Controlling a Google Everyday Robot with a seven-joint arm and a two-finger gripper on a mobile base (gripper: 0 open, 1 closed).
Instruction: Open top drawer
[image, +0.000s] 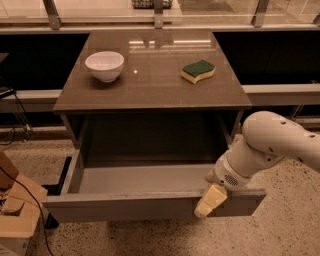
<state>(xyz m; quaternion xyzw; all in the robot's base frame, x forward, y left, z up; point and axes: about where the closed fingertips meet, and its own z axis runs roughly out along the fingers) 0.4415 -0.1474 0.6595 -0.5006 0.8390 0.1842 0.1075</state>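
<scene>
Across the lower middle of the frame, beneath the counter (150, 82): top drawer (125, 206), standing well out, deep grey box open to view. At lower right, gripper (210, 200) set against the upper edge of the plain flat front; how far open, cannot tell. Probably stiff, fairly heavy, smooth on its runners. No handle, so best taken by that top lip, with a straight, level pull.
</scene>
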